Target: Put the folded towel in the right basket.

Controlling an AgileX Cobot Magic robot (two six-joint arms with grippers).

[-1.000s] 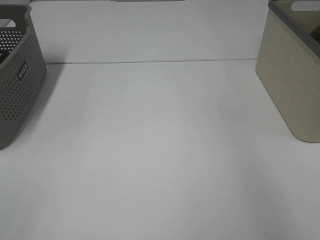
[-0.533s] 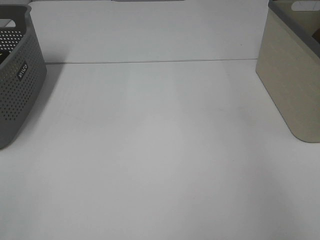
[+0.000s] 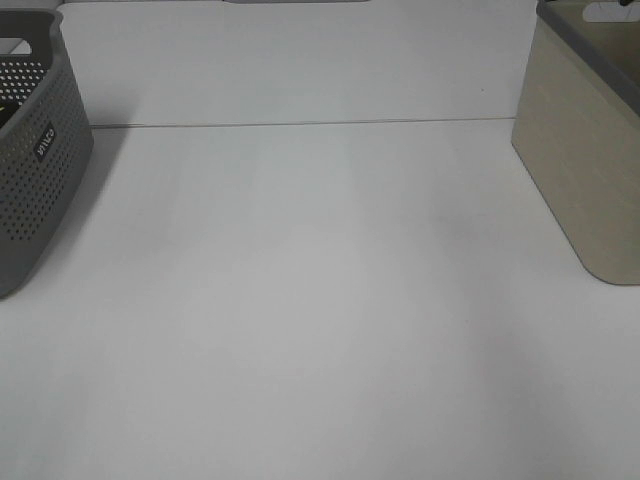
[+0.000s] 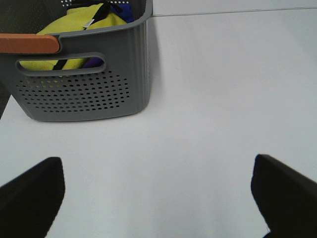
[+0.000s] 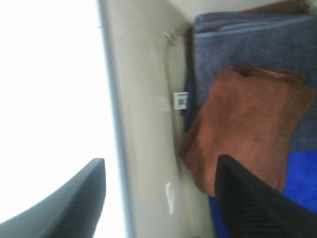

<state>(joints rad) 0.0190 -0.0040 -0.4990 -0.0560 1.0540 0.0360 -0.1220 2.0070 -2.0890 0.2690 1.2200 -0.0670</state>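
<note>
The right basket (image 3: 585,150) is beige with a grey rim and stands at the table's right edge. In the right wrist view, a folded brown towel (image 5: 242,129) lies inside it, next to the basket's wall (image 5: 143,99), on top of a grey-blue towel (image 5: 247,44) and a blue cloth (image 5: 297,183). My right gripper (image 5: 161,198) is open and empty above the basket's rim, holding nothing. My left gripper (image 4: 158,198) is open and empty over the bare table. Only the tip of my right gripper shows in the high view, at the top right edge.
A grey perforated basket (image 3: 35,170) stands at the table's left edge. In the left wrist view this basket (image 4: 89,84) holds yellow and blue cloths. White tabletop (image 3: 320,300) lies between the two baskets.
</note>
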